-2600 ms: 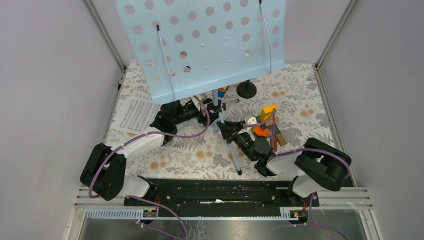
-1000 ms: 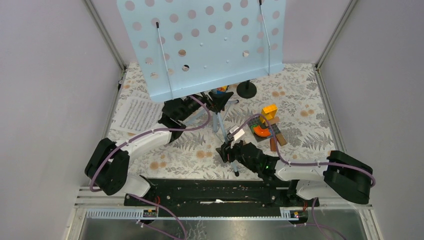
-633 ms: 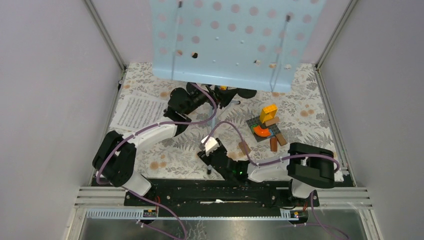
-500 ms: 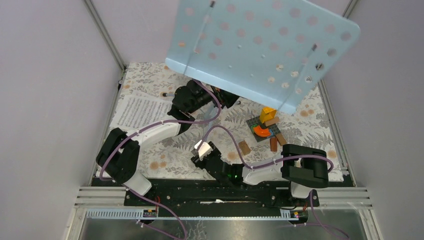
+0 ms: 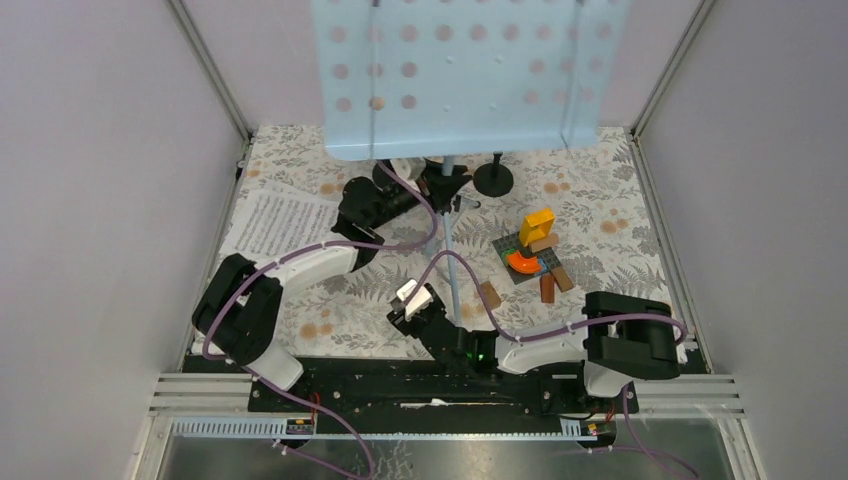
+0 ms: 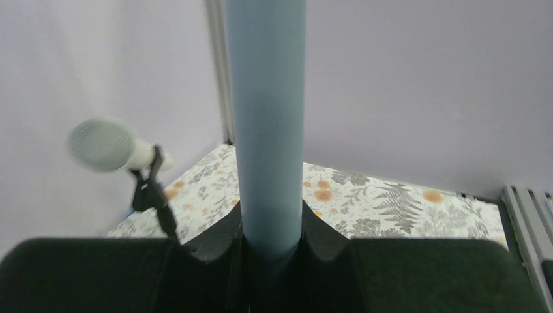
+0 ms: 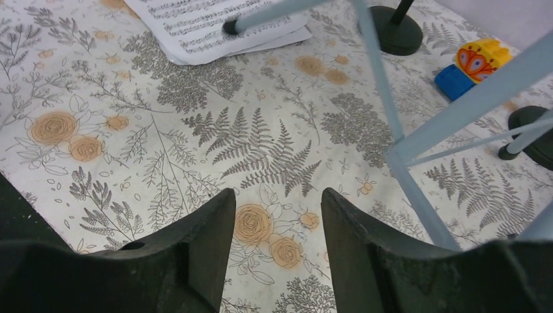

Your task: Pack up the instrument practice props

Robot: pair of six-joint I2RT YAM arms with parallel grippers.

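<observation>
1. The left gripper [image 6: 270, 228] is pinched on the light-blue metal pole [image 6: 264, 98] of the light-blue perforated music rack [image 5: 465, 75], probably to steady the top-heavy rack (it stands upright at the far middle of the floral cloth [image 7: 130, 163]).
2. The right gripper [image 7: 279, 202] hangs spread and empty well above the cloth near a tripod leg [image 7: 385, 98], seemingly placed to fold the legs.
3. The white sheet-music pages [image 5: 275, 225] lie flat at the left, not yet packed.

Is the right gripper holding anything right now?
No, the right gripper is open, with only the floral tablecloth showing between its fingers.
</observation>
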